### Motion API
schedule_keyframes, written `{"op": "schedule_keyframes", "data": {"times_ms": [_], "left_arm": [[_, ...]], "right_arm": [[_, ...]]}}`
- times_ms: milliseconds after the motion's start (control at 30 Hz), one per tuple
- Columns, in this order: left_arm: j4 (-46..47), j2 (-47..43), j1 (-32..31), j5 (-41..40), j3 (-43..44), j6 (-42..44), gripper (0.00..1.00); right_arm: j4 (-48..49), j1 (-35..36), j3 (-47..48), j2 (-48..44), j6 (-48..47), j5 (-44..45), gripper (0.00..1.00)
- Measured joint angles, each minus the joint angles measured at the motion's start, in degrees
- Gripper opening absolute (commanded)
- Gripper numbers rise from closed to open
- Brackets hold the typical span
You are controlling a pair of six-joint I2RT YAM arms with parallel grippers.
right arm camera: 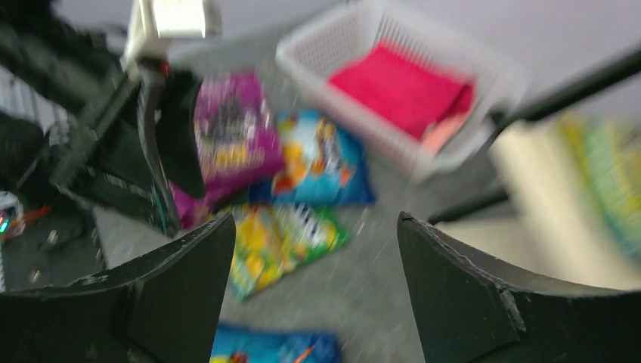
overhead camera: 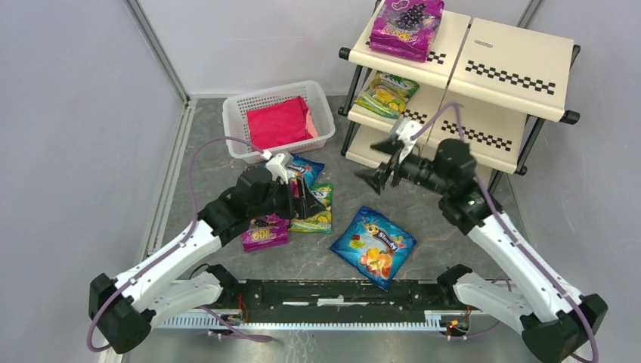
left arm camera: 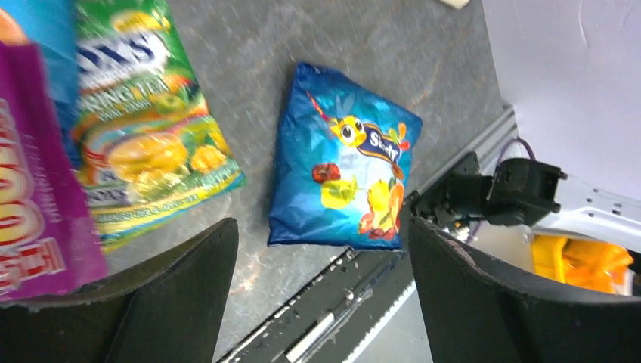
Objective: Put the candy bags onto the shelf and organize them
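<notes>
Blue candy bag [overhead camera: 373,246] lies flat, its long axis diagonal.

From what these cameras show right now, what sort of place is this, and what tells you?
Probably a robot test cell staged as a shop corner: plain panel walls, a slanted display shelf, and candy bags on it and the table.

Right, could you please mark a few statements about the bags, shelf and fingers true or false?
A purple grape bag lies on the shelf's top tier. True.
The white basket holds a candy bag. False: it holds a pink cloth.
The right fingers are shut on a bag. False: they are open and empty.
A blue bag lies on the table, touching no other bag. True.
The shelf's middle tier is bare. False: a green lemon bag lies there.
</notes>
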Motion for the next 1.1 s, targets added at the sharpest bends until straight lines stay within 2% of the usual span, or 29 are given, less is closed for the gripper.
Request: {"op": "schedule_keyframes", "data": {"times_ms": [133, 233, 400, 767, 867, 1100], "left_arm": [[6.3, 2.9, -1.2, 5.8, -6.2, -4.7, 0.87], [10.3, 5.7, -6.5, 6.0, -10.9, -8.3, 0.86], [14.4, 11.3, -14.5, 2.8, -13.7, -12.0, 0.87], [25.7, 21.0, -15.6, -3.6, -16.8, -19.5, 0.81], [27.2, 23.2, -15.6, -4.5, -16.8, -20.8, 0.76], [31.4, 29.0, -15.7, -4.6, -16.1, -23.0, 0.46]], "right_arm": [[-2.8, 1.0, -13.9, -1.8, 3.5, 0.8, 0.85], [-5.6, 1.2, -20.6, -3.8, 5.9, 3.1, 0.84], [-6.7, 1.2, -25.6, -4.5, 8.9, 5.7, 0.84], [-5.4, 1.2, -33.2, -2.9, 11.0, 8.7, 0.84], [-4.6, 1.2, -34.0, -1.5, 11.0, 9.2, 0.84], [-3.6, 1.2, -34.1, 0.2, 9.8, 10.4, 0.85]]}}
